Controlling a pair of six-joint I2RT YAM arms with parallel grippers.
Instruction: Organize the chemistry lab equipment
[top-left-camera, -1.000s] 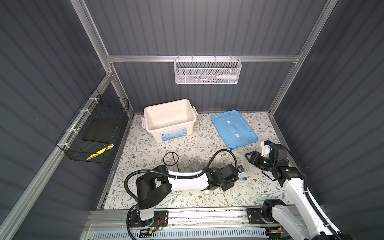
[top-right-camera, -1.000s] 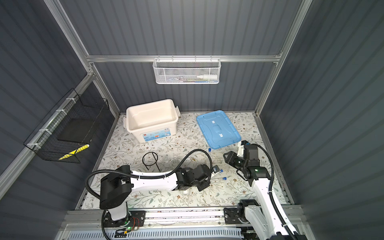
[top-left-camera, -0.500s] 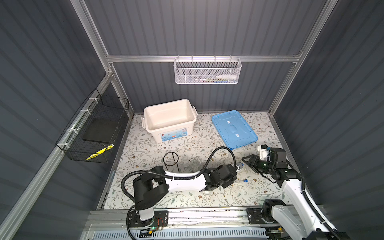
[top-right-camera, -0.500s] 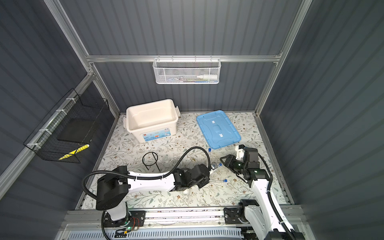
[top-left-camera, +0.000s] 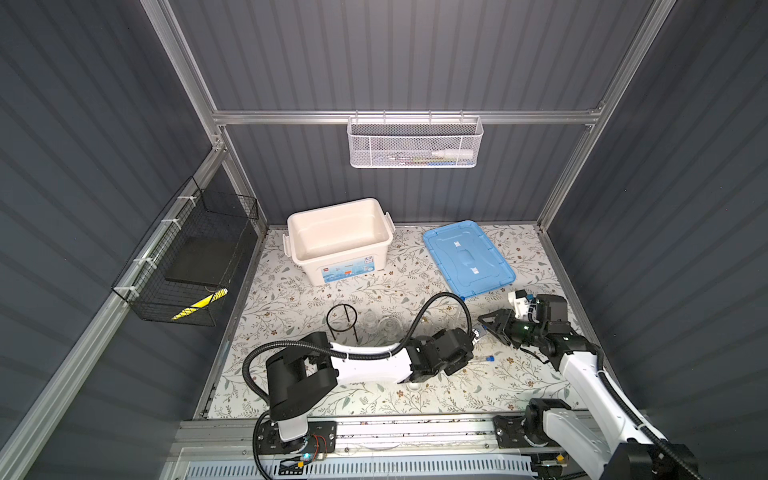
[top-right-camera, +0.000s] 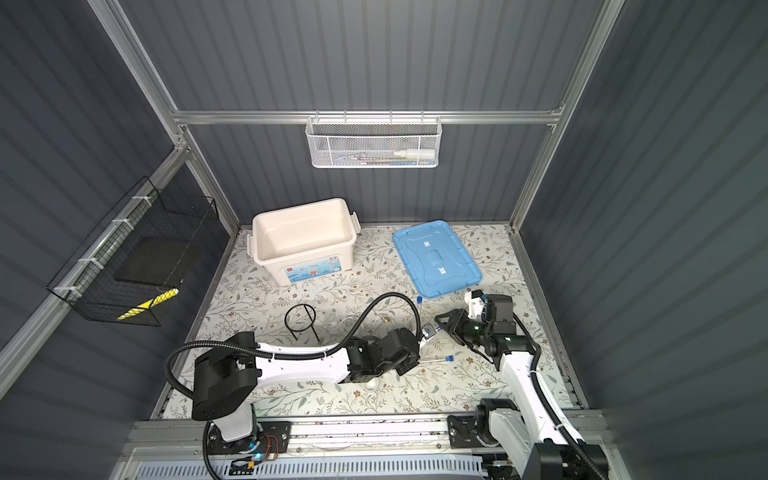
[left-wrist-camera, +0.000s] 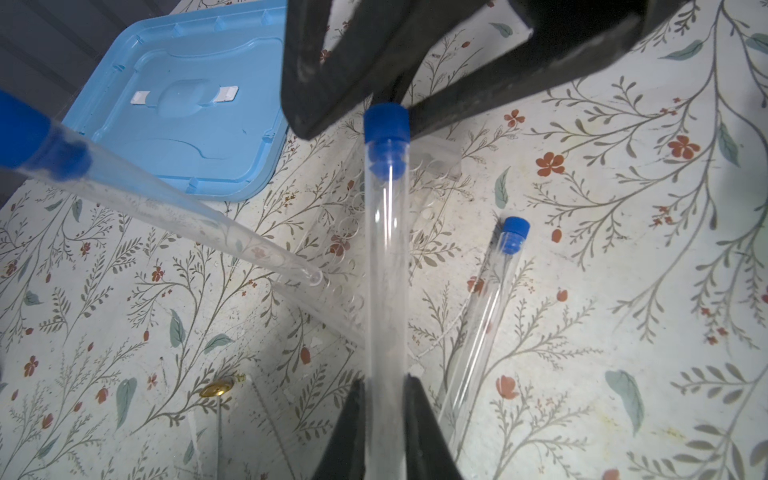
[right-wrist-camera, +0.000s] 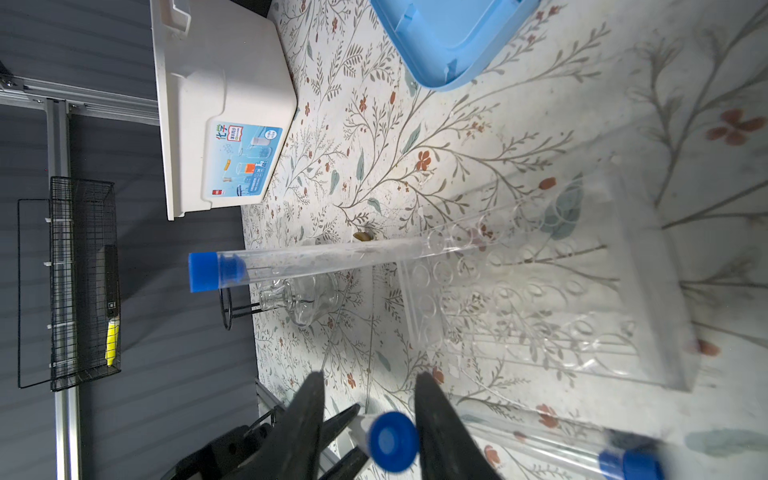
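Floral-patterned table (top-left-camera: 519, 386). At the back stand an open white box (top-left-camera: 345, 268) and, to its right, a blue lid (top-left-camera: 467, 257) lying flat. Nearer the front: a black tripod (top-left-camera: 327, 318), a glass flask (right-wrist-camera: 305, 297) just beside it, a clear rack (right-wrist-camera: 540, 291), 1 capped tube (left-wrist-camera: 486, 316) lying flat, and a small white dish (top-right-camera: 370, 384).

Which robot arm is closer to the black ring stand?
Left. The left arm lies just in front of the black ring stand, beside its legs; the right arm is far off to the right.
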